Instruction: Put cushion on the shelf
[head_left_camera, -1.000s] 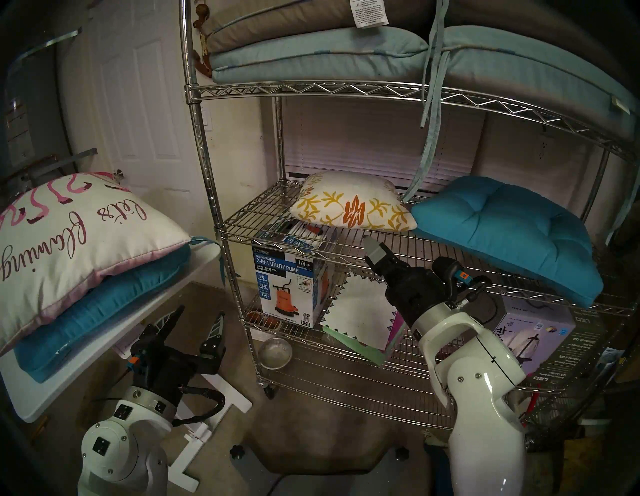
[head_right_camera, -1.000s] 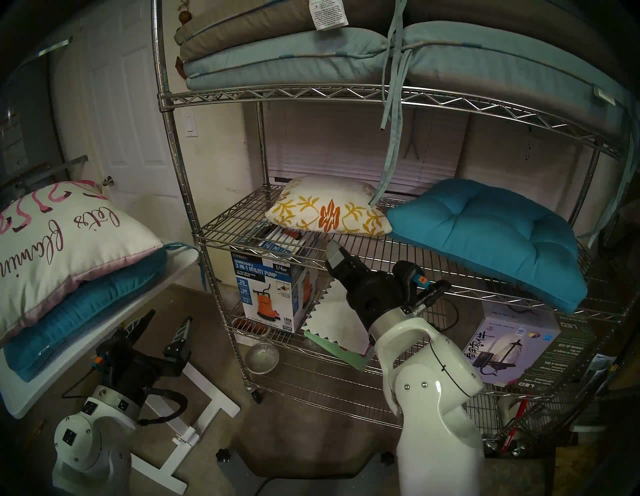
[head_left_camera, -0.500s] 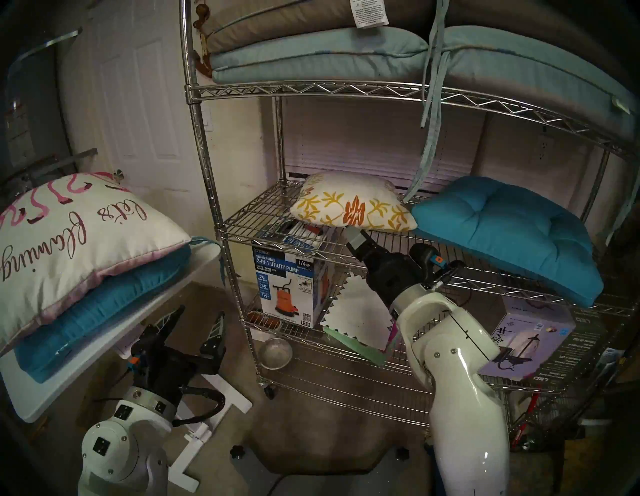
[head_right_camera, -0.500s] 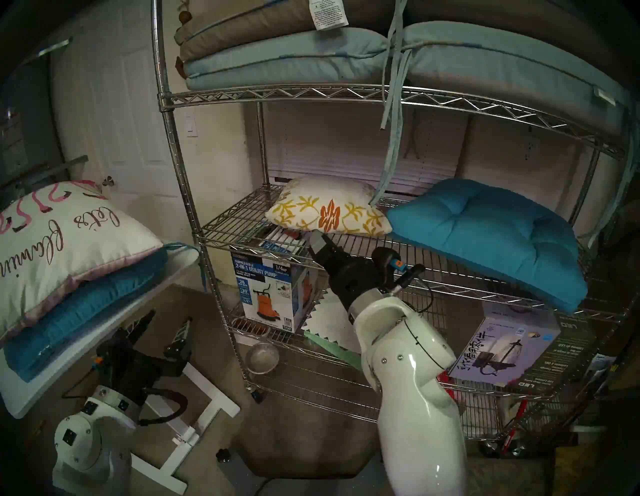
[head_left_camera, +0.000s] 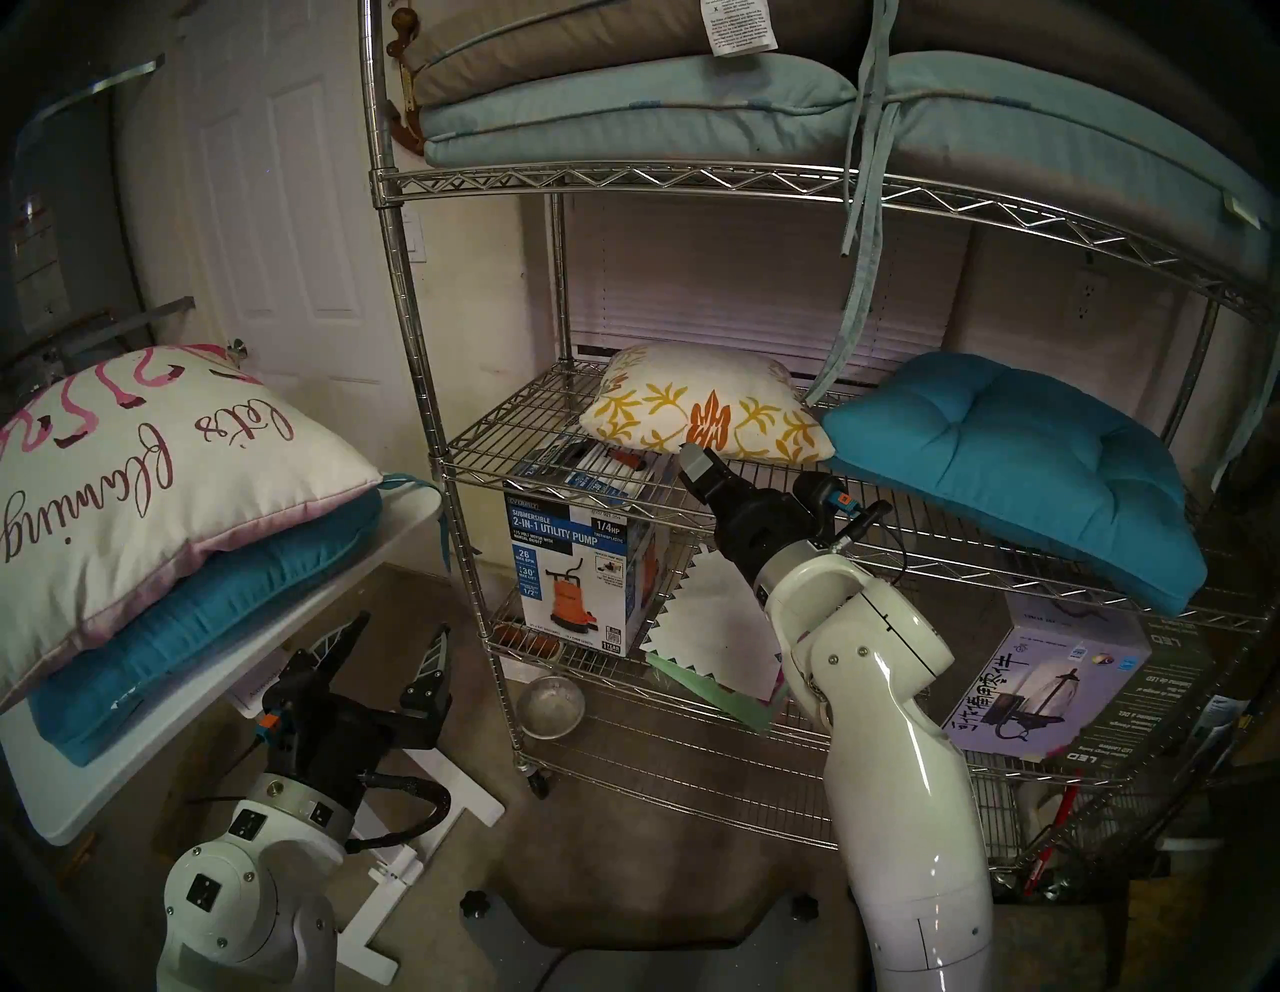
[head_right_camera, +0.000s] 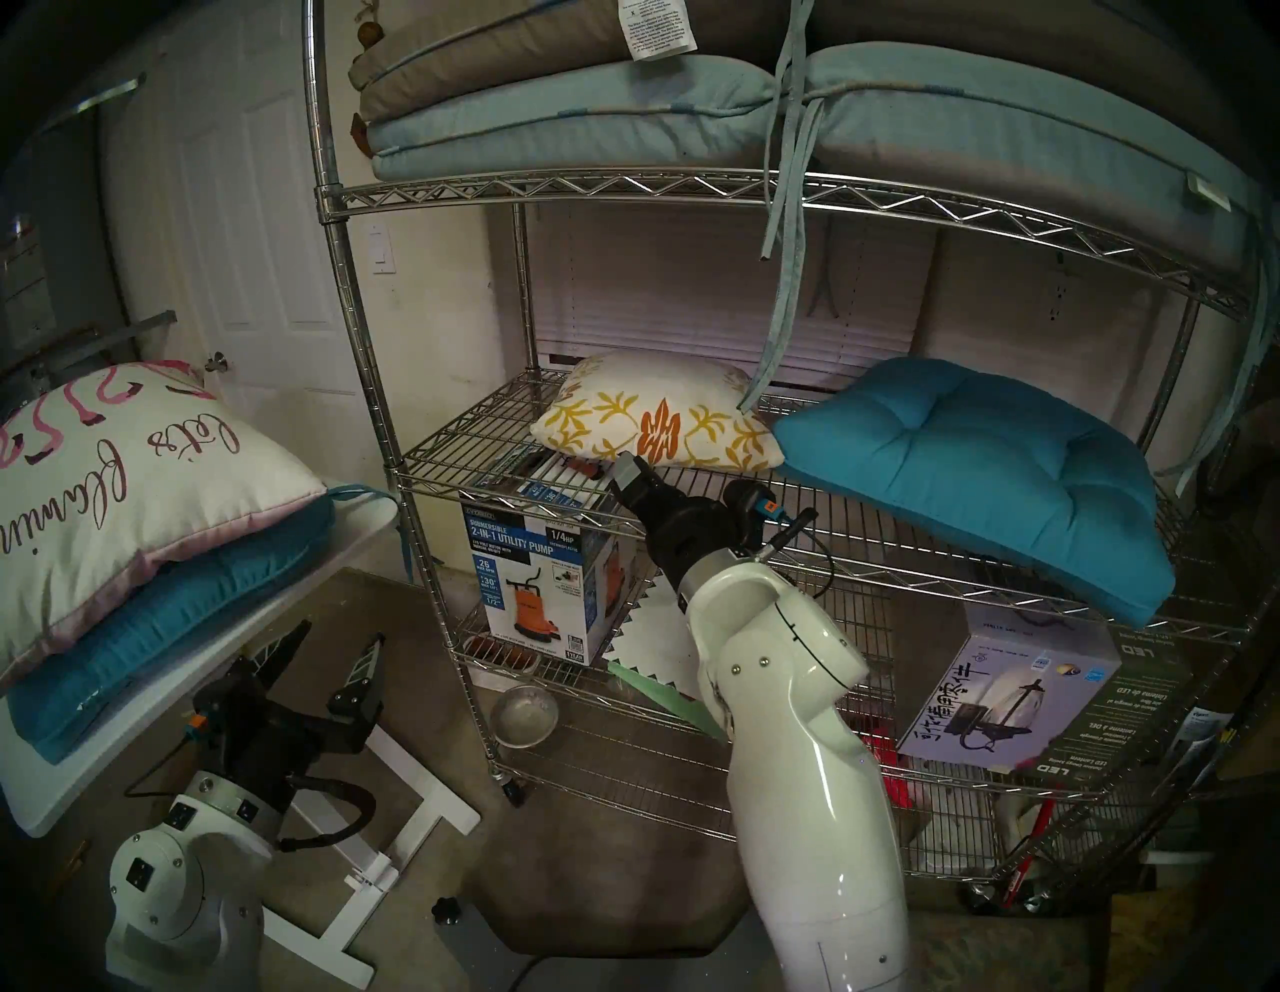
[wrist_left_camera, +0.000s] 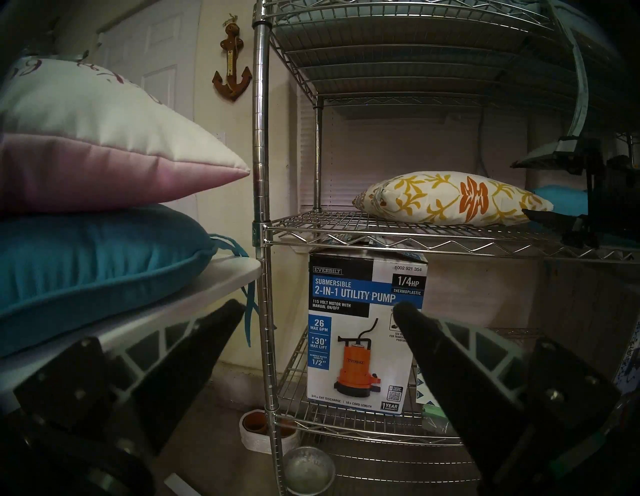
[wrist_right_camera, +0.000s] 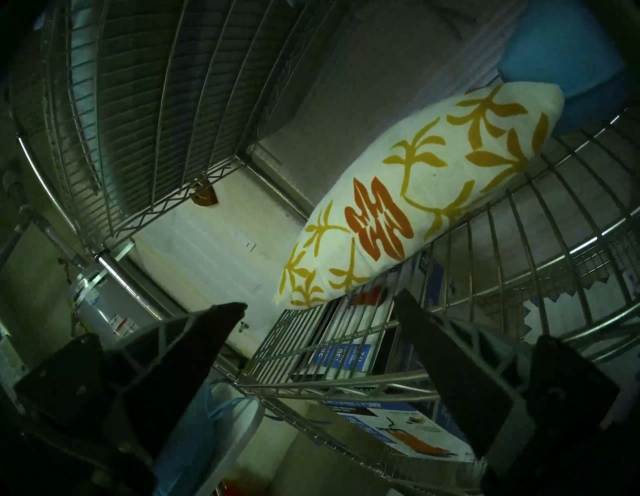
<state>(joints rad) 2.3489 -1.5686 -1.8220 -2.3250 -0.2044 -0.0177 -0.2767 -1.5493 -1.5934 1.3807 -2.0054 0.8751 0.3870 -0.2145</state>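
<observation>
At the shelf (head_left_camera: 623, 495) front edge, right gripper (head_left_camera: 696, 465) wide, empty, near floral cushion (head_left_camera: 699, 409), left gripper (head_left_camera: 395, 641) wide, empty

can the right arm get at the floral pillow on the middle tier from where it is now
Probably yes. The right gripper is open, level with the front edge of the floral pillow, with nothing between them. The shelf tier above leaves headroom; the teal cushion lies off to the side.
</observation>
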